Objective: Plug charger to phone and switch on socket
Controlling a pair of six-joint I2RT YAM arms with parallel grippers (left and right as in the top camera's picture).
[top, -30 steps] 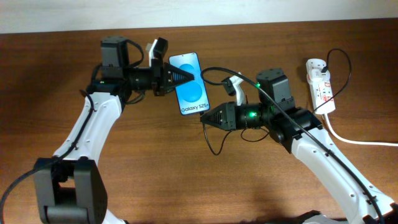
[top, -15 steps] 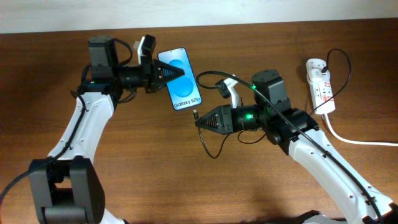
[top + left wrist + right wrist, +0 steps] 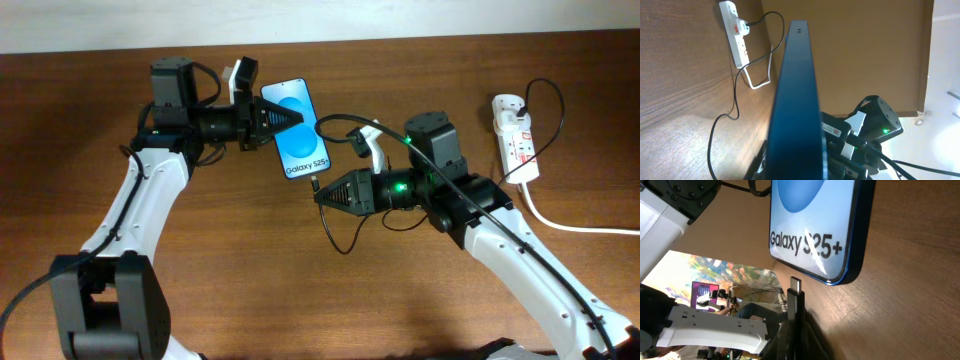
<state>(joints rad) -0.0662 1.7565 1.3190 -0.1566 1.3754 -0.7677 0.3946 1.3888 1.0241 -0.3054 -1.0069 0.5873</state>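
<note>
My left gripper (image 3: pixel 288 117) is shut on the phone (image 3: pixel 298 129), a blue-screened smartphone reading "Galaxy S25+", and holds it above the table. In the left wrist view the phone (image 3: pixel 795 95) shows edge-on. My right gripper (image 3: pixel 320 195) is shut on the charger plug (image 3: pixel 314 183), whose tip sits just below the phone's bottom edge. In the right wrist view the plug (image 3: pixel 796 297) points at the phone's lower edge (image 3: pixel 837 277), a short gap apart. The thin black cable (image 3: pixel 340 235) loops on the table. The white socket strip (image 3: pixel 515 135) lies at the far right.
The socket's thick white cord (image 3: pixel 575 225) runs off the right edge. A black cable is plugged into the strip's top (image 3: pixel 535 95). In the left wrist view the strip (image 3: pixel 735 32) lies far ahead on the wooden table (image 3: pixel 300 290).
My left gripper moved the phone left and back, then slightly right again, tilting it so its bottom edge faces the plug. My right gripper shifted left with the plug, then held still.
</note>
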